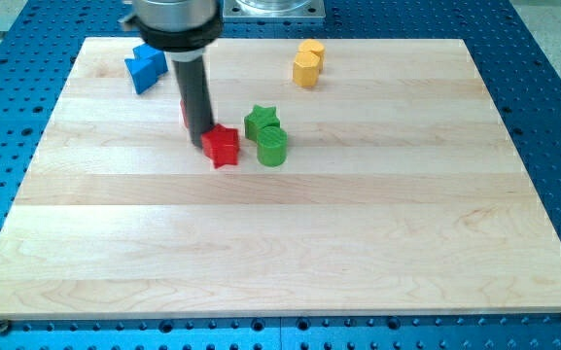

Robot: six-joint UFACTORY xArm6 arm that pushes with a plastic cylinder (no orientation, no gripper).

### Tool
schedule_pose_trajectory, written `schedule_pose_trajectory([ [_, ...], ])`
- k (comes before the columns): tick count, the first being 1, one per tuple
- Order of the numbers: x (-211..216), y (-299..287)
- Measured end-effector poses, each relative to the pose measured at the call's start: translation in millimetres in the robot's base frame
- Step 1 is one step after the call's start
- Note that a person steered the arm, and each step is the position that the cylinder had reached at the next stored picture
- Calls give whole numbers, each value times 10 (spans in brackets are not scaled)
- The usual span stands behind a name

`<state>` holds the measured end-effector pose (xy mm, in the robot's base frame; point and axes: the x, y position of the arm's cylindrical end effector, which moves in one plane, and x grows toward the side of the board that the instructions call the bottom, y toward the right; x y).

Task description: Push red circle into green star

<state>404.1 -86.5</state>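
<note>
Near the upper middle of the pale wooden desk (290,243), whose planks show a smooth lengthwise grain, the dark matte rod (196,92) comes down from a metal collar. My tip (203,145) touches the left side of a glossy red block (222,146) with angular, star-like points. A red sliver (184,112) peeks out from behind the rod's left edge; it is too hidden to tell its shape, so I cannot tell which red piece is the circle. The green star (262,120) sits just right of the red block, with a ribbed green cylinder (271,148) touching its lower side. A blue block (145,68) and a yellow block (307,63) lie well apart near the view's top. The rod carries no pincer, so I cannot tell any released or clenched state.
</note>
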Motion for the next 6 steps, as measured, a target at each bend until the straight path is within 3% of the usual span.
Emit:
schedule_pose_trajectory([
  [1, -22, -582],
  [2, -335, -706],
  [3, -591, -171],
  [5, -427, 246],
  [6, -278, -451],
])
